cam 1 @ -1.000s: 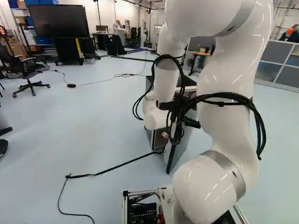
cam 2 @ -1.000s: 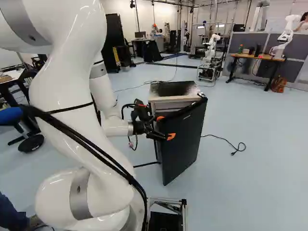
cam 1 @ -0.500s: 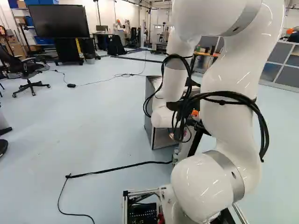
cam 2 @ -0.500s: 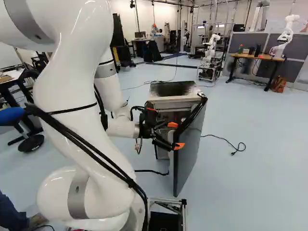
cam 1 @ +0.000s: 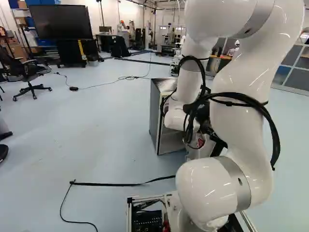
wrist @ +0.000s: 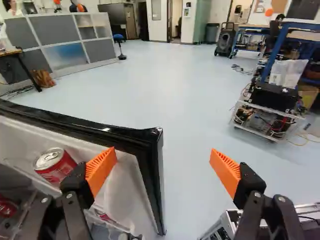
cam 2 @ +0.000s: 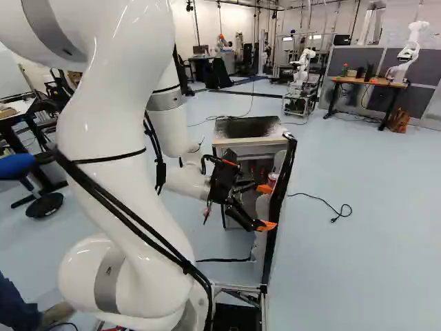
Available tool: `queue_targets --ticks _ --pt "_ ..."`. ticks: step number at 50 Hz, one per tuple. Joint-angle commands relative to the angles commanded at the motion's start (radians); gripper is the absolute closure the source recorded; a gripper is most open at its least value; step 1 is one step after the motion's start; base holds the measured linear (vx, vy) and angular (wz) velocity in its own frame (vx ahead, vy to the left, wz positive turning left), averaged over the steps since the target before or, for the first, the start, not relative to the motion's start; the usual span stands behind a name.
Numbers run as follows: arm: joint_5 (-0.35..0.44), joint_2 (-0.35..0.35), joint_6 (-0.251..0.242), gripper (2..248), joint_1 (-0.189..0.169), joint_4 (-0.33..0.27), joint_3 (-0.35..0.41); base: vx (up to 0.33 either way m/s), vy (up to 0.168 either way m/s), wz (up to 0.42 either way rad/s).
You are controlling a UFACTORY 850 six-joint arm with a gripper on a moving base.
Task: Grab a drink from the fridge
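My gripper [cam 2: 265, 207] stands at the inner side of the swung-out fridge door [cam 2: 281, 186] in the right base view. The wrist view shows the gripper [wrist: 163, 167] open, nothing held, one finger over the door's inside and the other beyond its edge. A red can [wrist: 55, 166] sits in the door shelf beside the first finger; more red cans [wrist: 7, 207] are lower down. The fridge body [cam 1: 155, 116] stands behind the gripper in the left base view, its interior partly hidden by the arm.
Black cables hang along my arm. A strap [cam 1: 111, 184] lies on the floor left of the fridge. Another robot [cam 2: 301, 79] stands beyond the fridge, near a desk [cam 2: 368, 82]. In the wrist view, a wheeled frame [wrist: 267, 112] stands ahead past the door.
The fridge door has swung further open, showing its inner shelves. My arm and gripper have moved right with it. The strap on the floor has shifted. The base has not moved.
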Motion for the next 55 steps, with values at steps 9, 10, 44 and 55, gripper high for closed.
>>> queue_targets --ticks 9,10,44,55 --pt "0.000 -0.010 0.000 3 -0.065 0.006 -0.021 0.000 0.000 0.000" --pt "0.000 -0.011 0.000 3 -0.072 0.006 -0.023 0.000 0.000 0.000" --pt "0.000 -0.097 0.000 3 -0.291 0.006 -0.193 0.000 0.000 0.000" --pt "0.000 -0.128 0.000 3 -0.350 0.006 -0.253 0.000 0.000 0.000"
